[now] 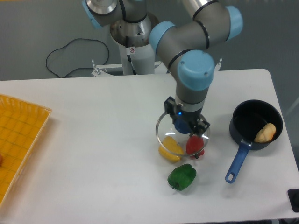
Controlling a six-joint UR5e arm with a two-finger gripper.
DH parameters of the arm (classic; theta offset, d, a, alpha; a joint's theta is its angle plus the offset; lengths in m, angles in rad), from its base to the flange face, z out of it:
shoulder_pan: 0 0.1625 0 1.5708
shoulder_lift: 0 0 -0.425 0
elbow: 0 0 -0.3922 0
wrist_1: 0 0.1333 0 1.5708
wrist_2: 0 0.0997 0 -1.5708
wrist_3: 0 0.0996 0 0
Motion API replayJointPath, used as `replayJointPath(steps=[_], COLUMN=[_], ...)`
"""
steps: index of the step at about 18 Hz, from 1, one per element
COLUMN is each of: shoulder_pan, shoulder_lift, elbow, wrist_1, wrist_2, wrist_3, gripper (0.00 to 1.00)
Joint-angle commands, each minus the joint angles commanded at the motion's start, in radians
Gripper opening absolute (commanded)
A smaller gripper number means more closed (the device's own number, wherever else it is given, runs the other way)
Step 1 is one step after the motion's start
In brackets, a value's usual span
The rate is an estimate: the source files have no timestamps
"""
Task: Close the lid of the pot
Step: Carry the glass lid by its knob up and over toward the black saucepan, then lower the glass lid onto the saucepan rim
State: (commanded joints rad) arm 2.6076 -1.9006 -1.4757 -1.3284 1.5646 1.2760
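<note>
Fingers (200,125): clamped on the blue knob at the lid's centre, pointing straight down; gripper (187,126) directly over it.
Lid (164,131): glass disc with thin metal rim, carried level above the desk (93,154), over the yellow pepper (170,149) and red pepper (195,146), both visible through the glass.
Handling: stiff, likely fairly heavy for its size, breakable; smooth glass offers nothing to grip, so knob judged the only sound hold; central grasp keeps it balanced and flat.
Pot (254,122): dark, open, near the desk's right edge, well apart from the lid; long blue handle (237,163) pointing toward the front.
Inside pot: pale yellowish food piece (265,133) against the right wall, leaning near the rim; could stop the lid seating flat.
Nearby: green pepper (182,177) in front of the lid; yellow tray (21,135) far left.
</note>
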Motion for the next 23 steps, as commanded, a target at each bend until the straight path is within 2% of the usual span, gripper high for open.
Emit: replayJointPath(steps=[3, 12, 16, 23], shoulder_pan=[0.044, 0.199, 0.239, 0.269], shoulder_lift=[0.002, -0.014, -0.029, -0.087], elbow=[-0.002, 0.0, 0.014, 0.032], wrist_1=[-0.014, -0.005, -0.002, 0.071], wrist_2=[0.003, 0.051, 0.051, 0.06], wrist_3=[0.04, 0.21, 0.255, 0.276], gripper=[0.56, 0.56, 0.56, 0.56])
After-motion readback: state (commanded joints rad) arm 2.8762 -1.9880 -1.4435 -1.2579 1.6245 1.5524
